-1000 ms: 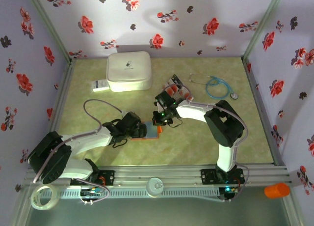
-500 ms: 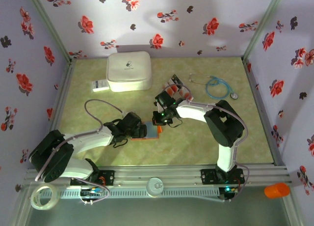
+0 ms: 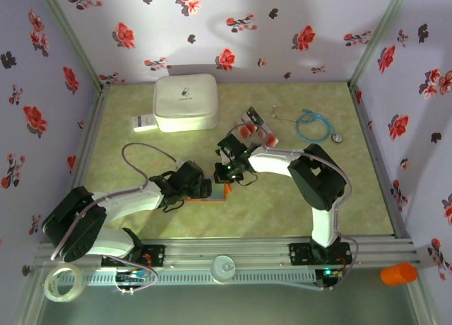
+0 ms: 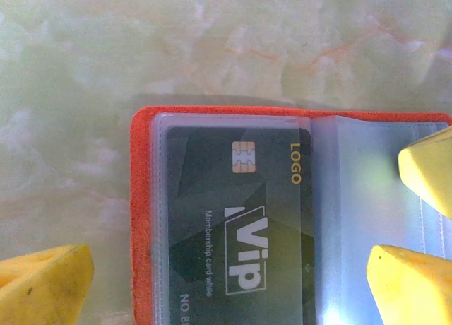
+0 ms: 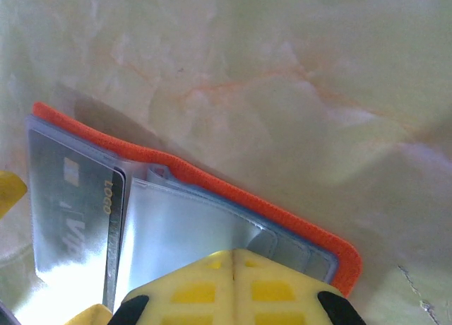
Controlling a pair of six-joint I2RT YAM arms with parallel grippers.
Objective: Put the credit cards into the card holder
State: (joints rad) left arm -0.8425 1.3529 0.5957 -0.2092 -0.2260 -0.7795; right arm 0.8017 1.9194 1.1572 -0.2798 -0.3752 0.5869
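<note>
The orange-red card holder (image 4: 143, 219) lies open on the table, its clear sleeves up. One dark credit card (image 4: 240, 233) marked "ViP" sits inside the left sleeve. My left gripper (image 4: 226, 282) stands open astride that half, one yellow finger (image 4: 42, 282) on each side. My right gripper (image 5: 233, 258) is shut, its joined tips resting on the clear sleeve (image 5: 183, 233) of the holder's other half (image 5: 282, 212). From above, both grippers (image 3: 205, 189) (image 3: 224, 175) cover most of the holder (image 3: 227, 191). More credit cards (image 3: 256, 132) lie fanned behind the right arm.
A big white rounded case (image 3: 186, 102) and a white barcode label (image 3: 143, 122) lie at the back left. A stethoscope (image 3: 311, 123) is at the back right. Off the table in front are an orange cylinder (image 3: 398, 273) and a tape roll (image 3: 63, 282).
My right gripper has shifted left and nearer, onto the holder, hiding part of its bluish inside from above. The left arm has held still.
</note>
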